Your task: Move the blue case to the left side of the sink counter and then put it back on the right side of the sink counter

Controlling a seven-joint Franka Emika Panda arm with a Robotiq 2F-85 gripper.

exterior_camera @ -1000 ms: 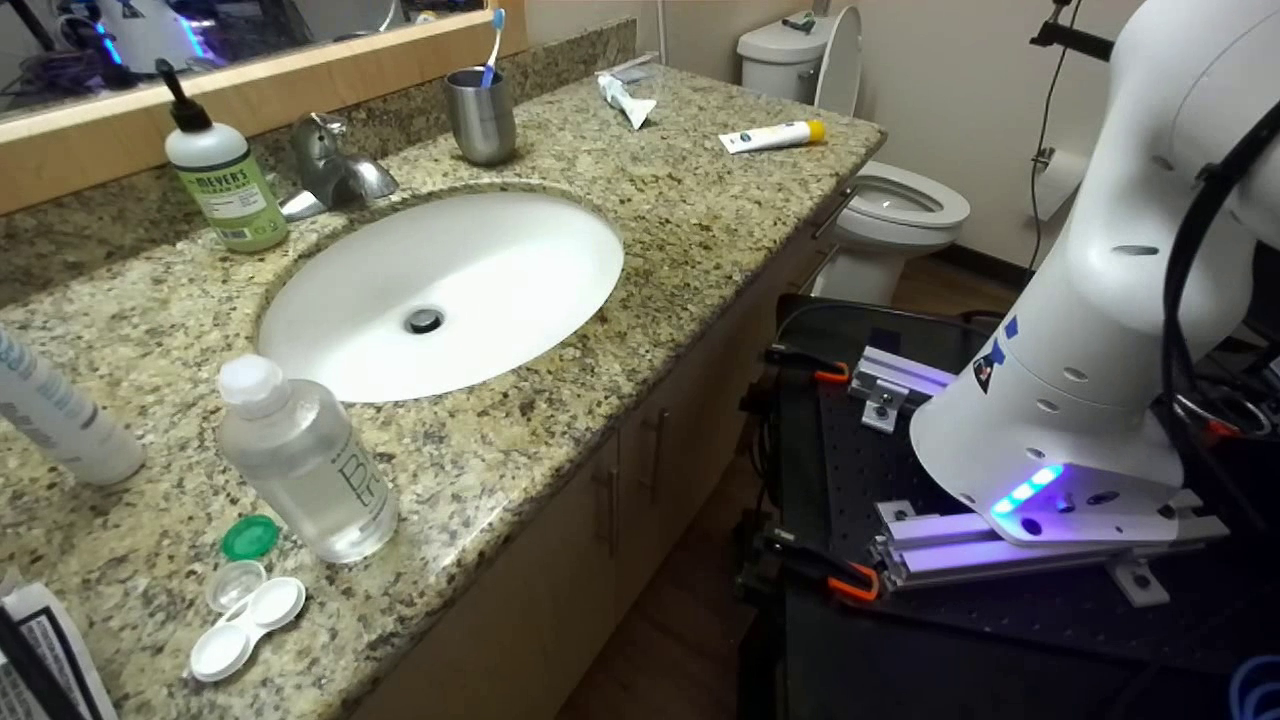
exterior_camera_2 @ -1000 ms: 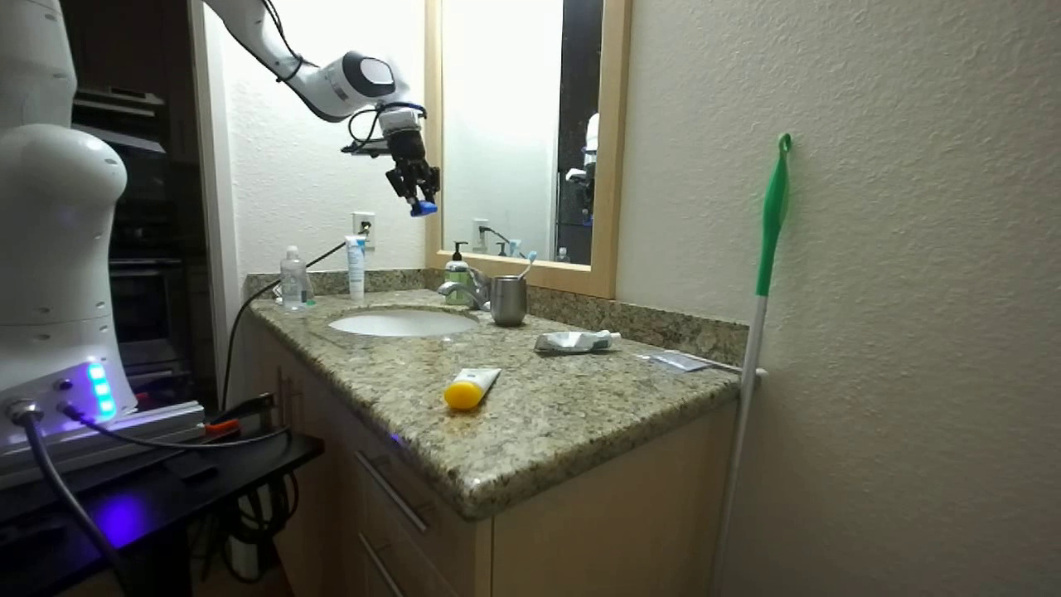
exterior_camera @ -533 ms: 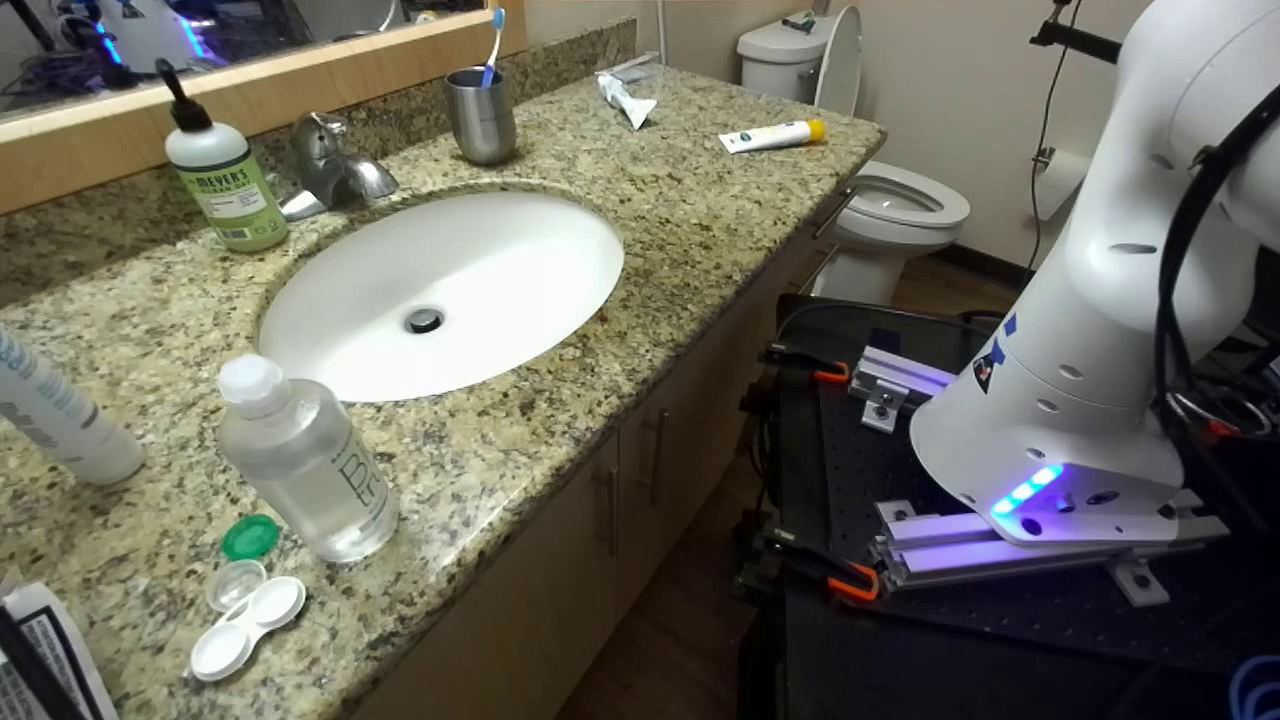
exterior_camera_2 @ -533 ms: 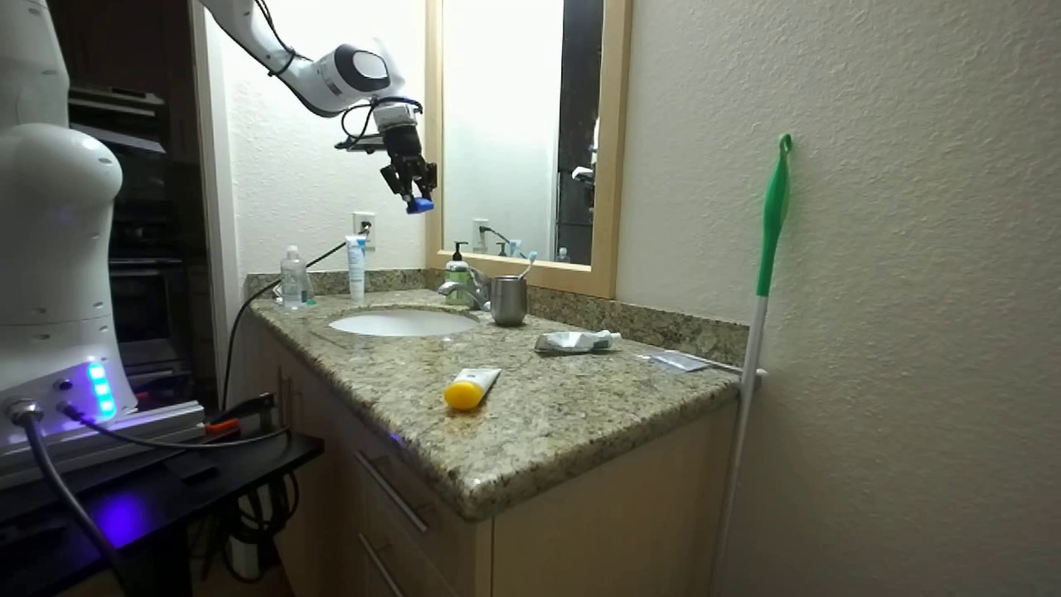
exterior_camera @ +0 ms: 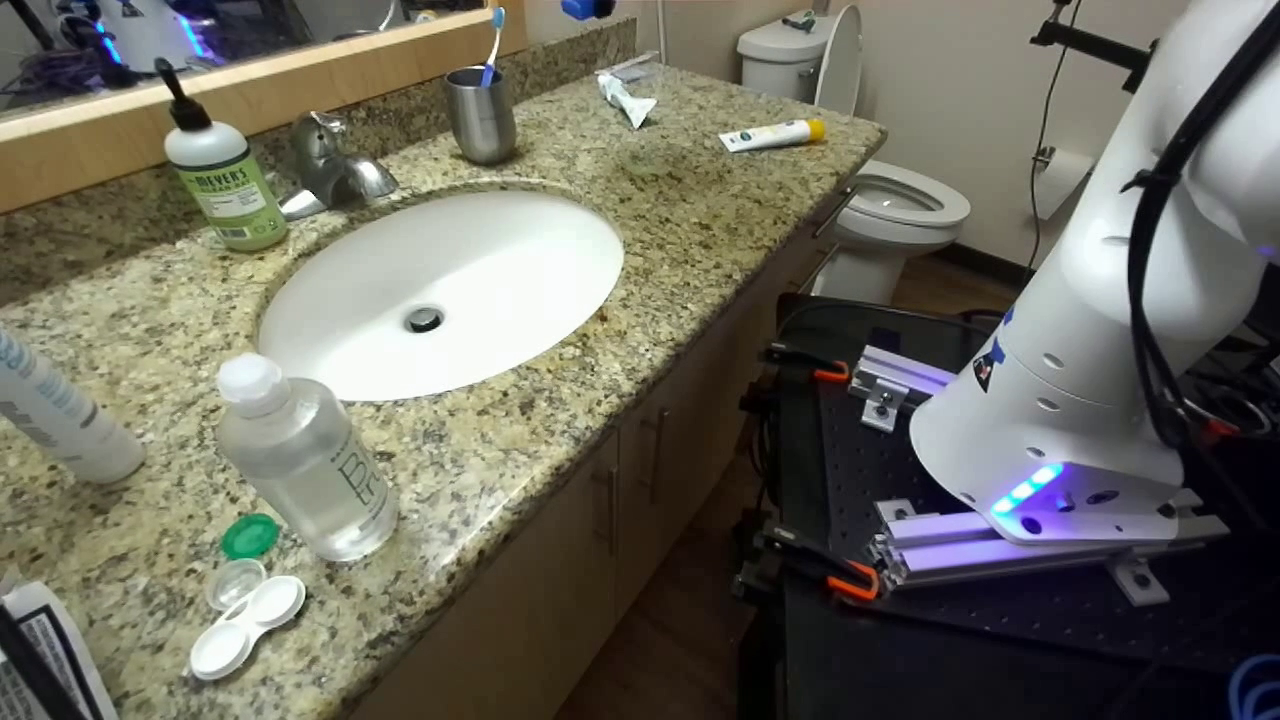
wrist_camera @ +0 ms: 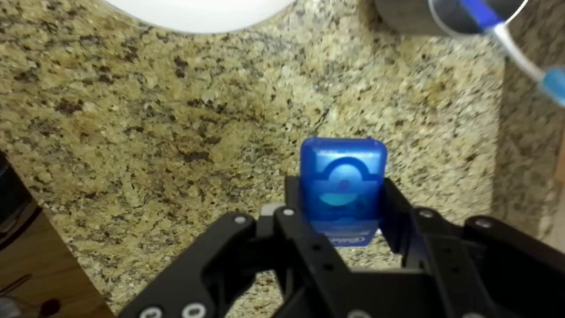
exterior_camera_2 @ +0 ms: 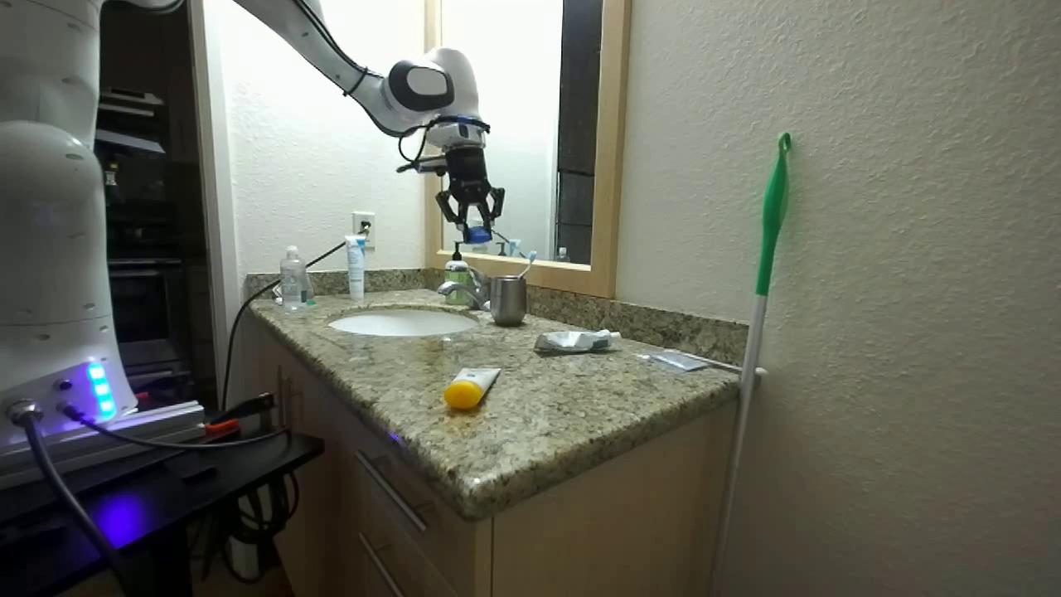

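Blue plastic up in mid-air now: the blue case (wrist_camera: 344,185) is clasped by its sides in the hand (exterior_camera_2: 477,228), the fingers (wrist_camera: 394,214) parted by no more than the case's width. Well above the speckled granite counter (exterior_camera_2: 530,423) it is held, and from the wrist it is seen on the same side of the white oval basin (exterior_camera: 530,280) as the metal cup (exterior_camera: 483,125). The cup, upright near the chrome tap (exterior_camera: 345,175), is occupied by a leaning toothbrush (exterior_camera: 494,48); on the tap's other side, a Meyer's pump bottle (exterior_camera: 228,190) is stood. Toward the front edge, a yellow-capped tube (exterior_camera_2: 472,390) is laid flat; at the basin's opposite end, a clear bottle (exterior_camera: 315,480) is seen near a white lens case (exterior_camera: 248,628) and a green lid (exterior_camera: 250,537).
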